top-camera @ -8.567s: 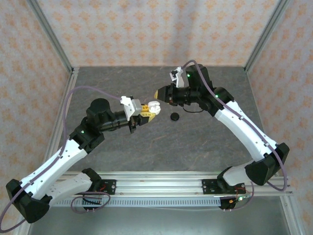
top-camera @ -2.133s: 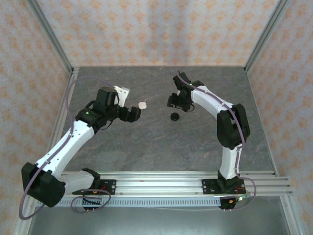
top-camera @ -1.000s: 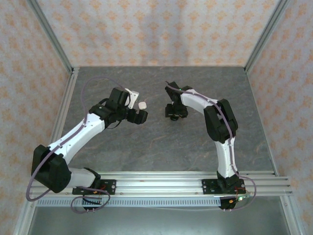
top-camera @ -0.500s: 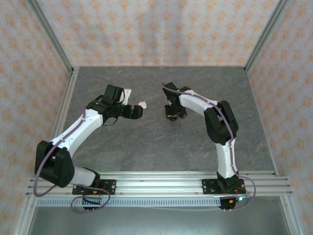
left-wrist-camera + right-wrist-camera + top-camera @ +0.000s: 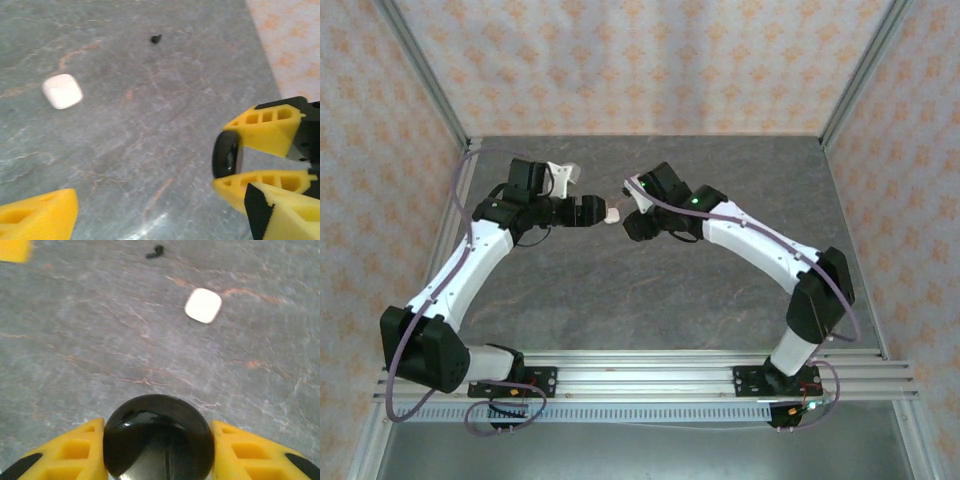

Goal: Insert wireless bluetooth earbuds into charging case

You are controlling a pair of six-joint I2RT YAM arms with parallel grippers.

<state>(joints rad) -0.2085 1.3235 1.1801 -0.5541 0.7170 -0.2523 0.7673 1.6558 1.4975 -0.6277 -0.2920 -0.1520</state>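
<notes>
The left gripper (image 5: 592,213), fingers spread and empty, had let go of the small white glossy pebble-shaped charging case (image 5: 62,91), which lay apparently shut on the grey marbled table (image 5: 720,290) just to its right. The right gripper (image 5: 636,222), clamped on a round flat black disc (image 5: 157,437), had swung in close, so passing the disc to the left gripper looked pending.

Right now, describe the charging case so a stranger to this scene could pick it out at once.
On the grey marbled table, look between the left gripper and the right gripper. The charging case lies flat there, untouched. It is the small white rounded square, unlike the round black disc in the right gripper and the tiny black speck nearby.
</notes>
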